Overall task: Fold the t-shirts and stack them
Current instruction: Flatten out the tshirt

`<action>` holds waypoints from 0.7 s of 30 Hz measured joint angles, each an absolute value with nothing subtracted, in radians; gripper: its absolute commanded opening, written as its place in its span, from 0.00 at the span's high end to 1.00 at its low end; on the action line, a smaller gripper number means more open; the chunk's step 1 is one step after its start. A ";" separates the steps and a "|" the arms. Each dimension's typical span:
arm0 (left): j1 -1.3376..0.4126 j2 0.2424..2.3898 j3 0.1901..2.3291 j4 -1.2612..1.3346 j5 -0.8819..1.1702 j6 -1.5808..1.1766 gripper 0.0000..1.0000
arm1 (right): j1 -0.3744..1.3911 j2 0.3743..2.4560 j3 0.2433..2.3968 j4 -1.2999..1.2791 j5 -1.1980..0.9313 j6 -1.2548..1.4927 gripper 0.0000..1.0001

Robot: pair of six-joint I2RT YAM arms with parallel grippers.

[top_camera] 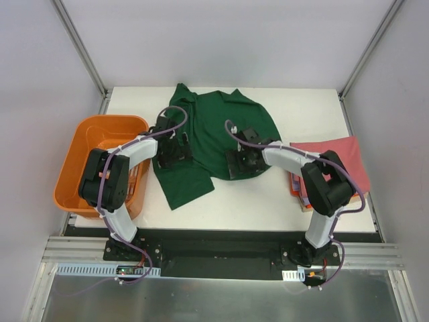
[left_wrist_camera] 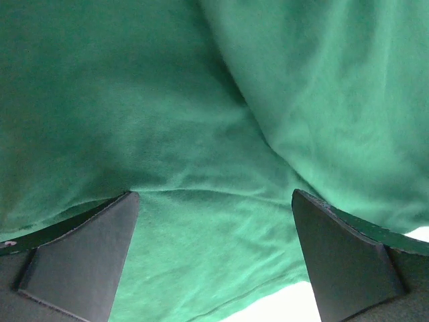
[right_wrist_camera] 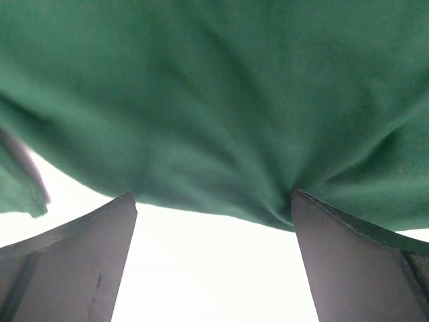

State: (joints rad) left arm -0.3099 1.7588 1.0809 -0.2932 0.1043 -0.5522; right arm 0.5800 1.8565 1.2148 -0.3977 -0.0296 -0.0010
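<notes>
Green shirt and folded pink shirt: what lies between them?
In the top view, the right arm crosses a narrow bare table strip between green shirt and pink shirt.

green t-shirt (top_camera: 216, 124) crumpled — pink-red t-shirt (top_camera: 343, 146) folded, right

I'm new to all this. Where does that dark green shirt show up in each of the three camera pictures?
Top external: the green shirt lies spread out in the middle of the white table.
Left wrist: the shirt fills nearly the whole picture, with table showing only at the bottom edge.
Right wrist: the shirt fills the upper half, with table below it.
Shared landmark: the shirt's edge against the white table.
</notes>
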 measured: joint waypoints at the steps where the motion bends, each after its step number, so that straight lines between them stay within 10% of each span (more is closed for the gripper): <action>1: -0.293 1.747 1.066 -0.286 0.098 -0.557 0.01 | 0.614 1.829 1.179 -0.397 -0.031 0.026 0.01; 21: -0.177 1.658 0.990 -0.286 0.104 -0.513 0.01 | 0.889 1.475 1.031 -0.511 0.208 0.291 0.04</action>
